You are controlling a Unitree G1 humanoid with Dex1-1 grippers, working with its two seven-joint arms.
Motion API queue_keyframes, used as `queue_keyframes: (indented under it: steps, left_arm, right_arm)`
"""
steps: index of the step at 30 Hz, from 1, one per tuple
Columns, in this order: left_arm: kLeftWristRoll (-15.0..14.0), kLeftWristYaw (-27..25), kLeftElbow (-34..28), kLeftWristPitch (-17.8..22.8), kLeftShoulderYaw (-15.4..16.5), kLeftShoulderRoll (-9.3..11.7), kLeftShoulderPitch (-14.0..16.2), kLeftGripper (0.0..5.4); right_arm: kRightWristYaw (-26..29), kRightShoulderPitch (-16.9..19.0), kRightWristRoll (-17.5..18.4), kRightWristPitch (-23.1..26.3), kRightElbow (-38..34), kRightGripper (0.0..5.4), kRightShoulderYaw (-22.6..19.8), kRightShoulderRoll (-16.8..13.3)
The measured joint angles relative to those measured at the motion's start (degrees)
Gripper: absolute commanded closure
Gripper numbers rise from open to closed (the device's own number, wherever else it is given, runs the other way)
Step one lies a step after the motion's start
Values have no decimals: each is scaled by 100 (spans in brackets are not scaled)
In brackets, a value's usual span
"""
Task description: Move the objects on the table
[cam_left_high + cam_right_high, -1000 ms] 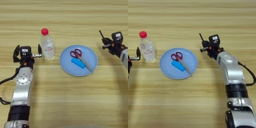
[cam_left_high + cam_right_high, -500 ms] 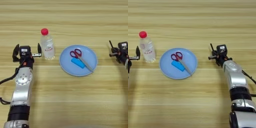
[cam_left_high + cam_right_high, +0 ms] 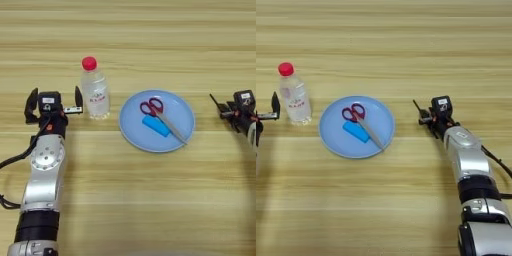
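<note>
Wooden planks make up the table, light brown with lines running side to side. Near the middle sits a round blue plate. On the plate lie the red-handled scissors, with the blades pointing down and to the right. Just beside them, touching or almost touching, lies the small blue block.

Left of the plate stands the water bottle with its red cap on top. It is upright and close to the plate but not touching it.

The left gripper is held above the table just left of the bottle. Its two black fingers stand wide apart and hold nothing. One finger is very near the bottle.

The right gripper rests well to the right of the plate. I cannot tell how its fingers stand.

The bottle looks light and smooth, so it could slip or tip over. I think the best place to hold it is around the middle of its body. The scissors are stiff and lie flat, so they look hard to pick up; the red handles seem the best spot. The block looks small, stiff and easy to pinch by its long sides.
</note>
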Motion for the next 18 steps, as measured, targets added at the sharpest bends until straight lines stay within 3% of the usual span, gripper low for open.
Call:
queue_keyframes:
  steps: [12,18]
  left_arm:
    - [-6,31,0,-1,36,-1,-4,0]
    - [-7,56,1,-40,89,-1,-22,0]
  right_arm:
    - [226,38,192,-674,-765,224,4,188]
    - [510,334,279,-865,-1539,152,238,306]
